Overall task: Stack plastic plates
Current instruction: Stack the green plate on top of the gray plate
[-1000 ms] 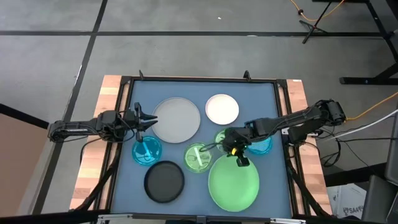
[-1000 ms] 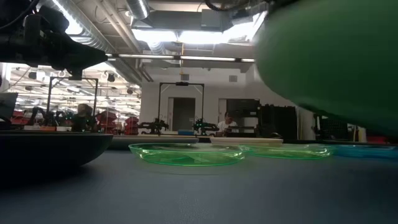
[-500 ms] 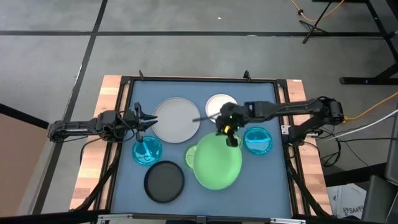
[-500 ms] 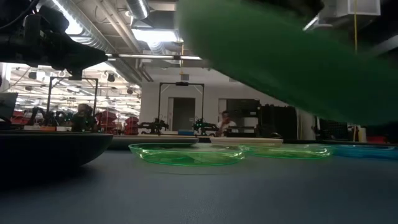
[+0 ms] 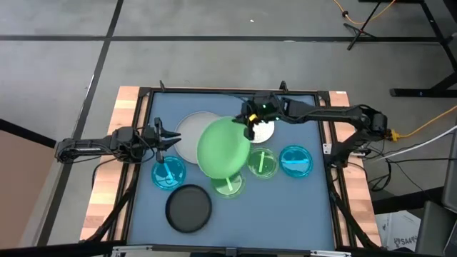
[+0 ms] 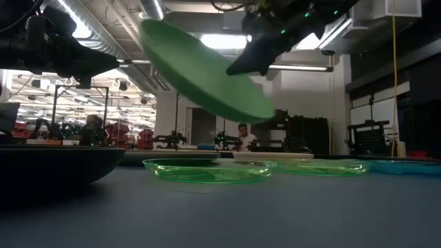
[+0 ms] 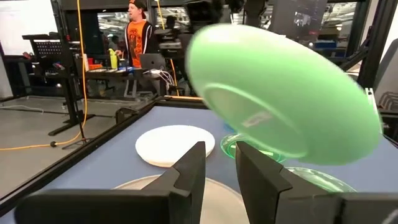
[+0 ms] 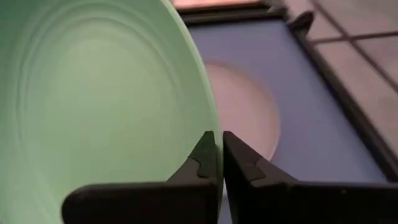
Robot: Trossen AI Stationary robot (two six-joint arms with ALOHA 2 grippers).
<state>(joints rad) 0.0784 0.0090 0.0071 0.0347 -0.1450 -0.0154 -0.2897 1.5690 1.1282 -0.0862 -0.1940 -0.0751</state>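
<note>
My right gripper [image 5: 250, 123] is shut on the large light green plate [image 5: 223, 148], which is up in the air over the right part of the large grey plate [image 5: 191, 135] and a small green plate [image 5: 228, 185]. The white plate [image 5: 263, 130] lies beneath the gripper. The other small green plate [image 5: 263, 163], two small blue plates [image 5: 168, 173] [image 5: 295, 160] and the black plate [image 5: 189, 208] lie flat on the mat. My left gripper [image 5: 166, 138] waits open at the grey plate's left edge. My right gripper pinches the light green plate's rim [image 8: 210, 134] between its two fingers, at the plate's far right edge [image 5: 245, 128]. The fingers come slanting down from the table's far right. The plate [image 6: 207, 69] is lifted clear and tilted, its underside [image 7: 280, 99] facing the left arm.
A dark raised frame [image 5: 228, 91] borders the blue mat, with wooden table strips [image 5: 107, 178] outside it. People and equipment [image 7: 138, 31] show in the room beyond the table.
My right gripper has carried the light green plate up from the mat's near right part and swung it toward the far left. The plate is now lifted clear, tilted and turned about, over the grey plate's right part. Only one small green plate is uncovered again.
</note>
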